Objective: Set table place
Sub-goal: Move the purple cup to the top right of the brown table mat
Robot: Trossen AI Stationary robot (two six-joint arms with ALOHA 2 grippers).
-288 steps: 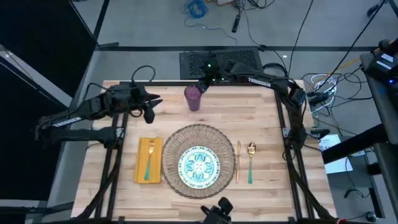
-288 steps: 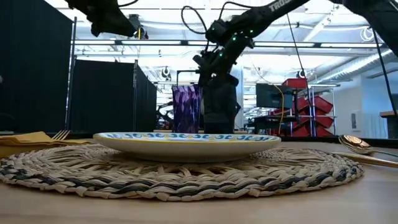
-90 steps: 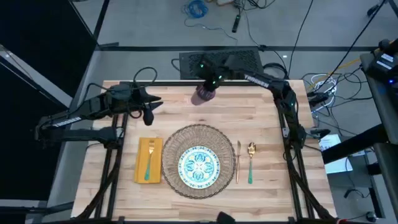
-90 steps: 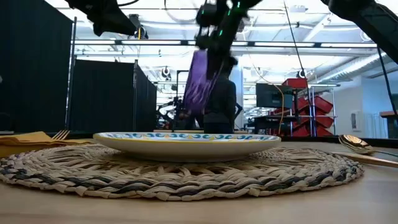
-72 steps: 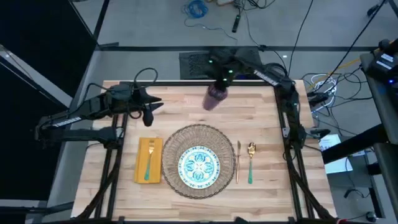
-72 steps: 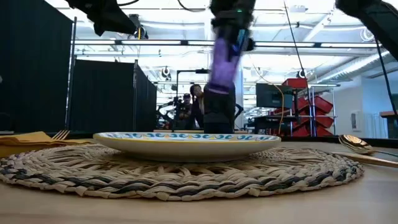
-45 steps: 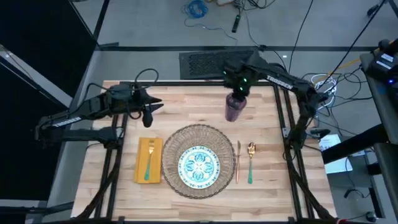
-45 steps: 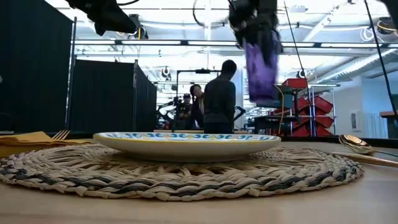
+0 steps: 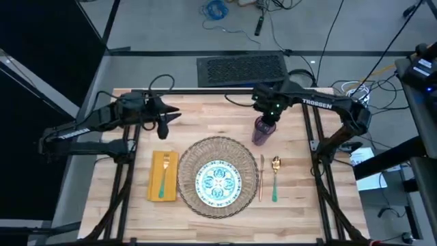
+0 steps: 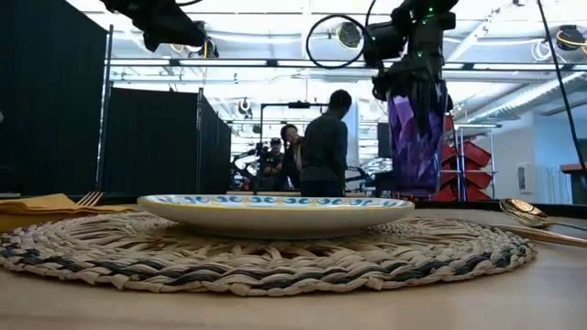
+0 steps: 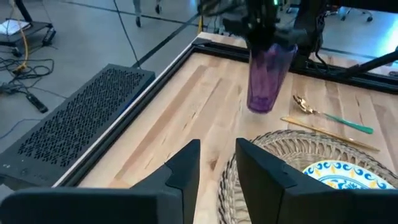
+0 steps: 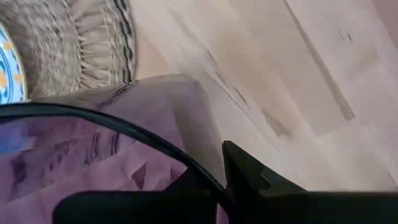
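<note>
Currently right hand (image 9: 267,117) grips faceted purple plastic cup (image 9: 262,131) above light wooden desk (image 9: 205,123), just beside round woven straw placemat (image 9: 235,149); left hand (image 9: 166,121) parted, empty.

Your right end effector (image 9: 265,120) reaches in from the far right side of the desk, wrist angled downward, fingers clamped on the purple cup (image 9: 262,130). Your left end effector (image 9: 166,117) hovers over the far left area, fingers parted.
</note>
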